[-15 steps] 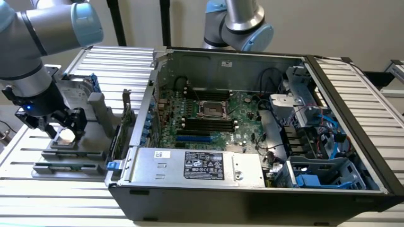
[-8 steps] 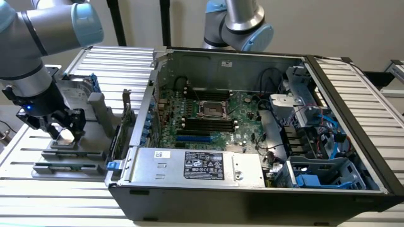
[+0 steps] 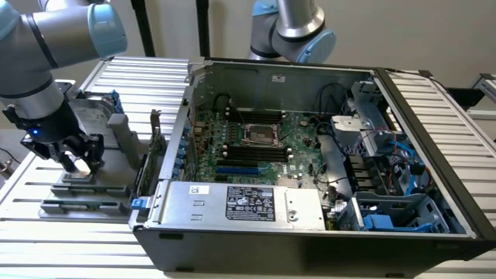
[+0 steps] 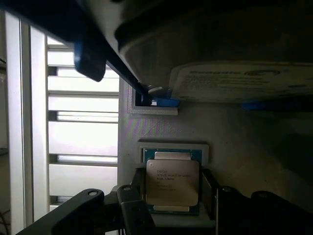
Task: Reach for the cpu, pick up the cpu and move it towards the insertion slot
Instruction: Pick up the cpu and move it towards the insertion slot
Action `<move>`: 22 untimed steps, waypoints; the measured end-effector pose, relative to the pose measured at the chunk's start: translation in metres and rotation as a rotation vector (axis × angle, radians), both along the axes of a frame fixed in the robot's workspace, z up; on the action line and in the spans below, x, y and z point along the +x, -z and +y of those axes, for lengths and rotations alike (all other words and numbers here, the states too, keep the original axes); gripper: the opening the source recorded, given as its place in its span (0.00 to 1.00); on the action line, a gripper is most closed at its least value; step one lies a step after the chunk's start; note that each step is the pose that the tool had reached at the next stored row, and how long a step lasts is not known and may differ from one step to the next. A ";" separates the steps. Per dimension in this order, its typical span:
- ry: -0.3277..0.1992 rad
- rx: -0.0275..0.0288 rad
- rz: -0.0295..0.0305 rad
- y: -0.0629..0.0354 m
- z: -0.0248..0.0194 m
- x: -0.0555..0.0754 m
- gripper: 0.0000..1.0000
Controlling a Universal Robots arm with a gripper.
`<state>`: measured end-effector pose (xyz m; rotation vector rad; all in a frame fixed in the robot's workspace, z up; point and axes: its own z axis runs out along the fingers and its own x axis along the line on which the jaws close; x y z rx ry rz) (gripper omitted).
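Gripper (image 4: 174, 195) jaws apart astride flat, square, silver-topped cpu (image 4: 172, 177), perhaps just clear.

cpu (image 4: 172, 182) on tray (image 4: 244, 142), exterior view's left of case (image 3: 310, 238) w/ insertion slot (image 3: 261, 135) inside.

Open computer case (image 3: 310, 251), power supply (image 3: 240, 203), slatted table (image 3: 69, 244).

**Chip mostly covered, label unreadable**

In the exterior view the gripper (image 3: 78, 158) covers most of the chip (image 3: 80, 167); just a pale sliver shows. The arm (image 3: 46, 70) above the chip runs out past the picture's edge. In the wrist view the print on the chip (image 4: 172, 182) is too small to read. Beyond the chip, the hard drive (image 4: 230, 54) is cut off by the frame and its label (image 4: 244, 81) is blurred.
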<state>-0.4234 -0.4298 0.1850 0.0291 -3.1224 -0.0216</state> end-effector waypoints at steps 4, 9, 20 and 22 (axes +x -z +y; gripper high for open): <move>0.000 0.0001 -0.0002 -0.0001 0.0000 0.000 0.55; 0.002 0.0000 0.0002 -0.0005 0.0000 0.000 0.55; 0.004 0.0001 0.0013 -0.0152 0.0000 0.000 0.55; 0.003 0.0000 0.0015 -0.0226 0.0000 0.000 0.55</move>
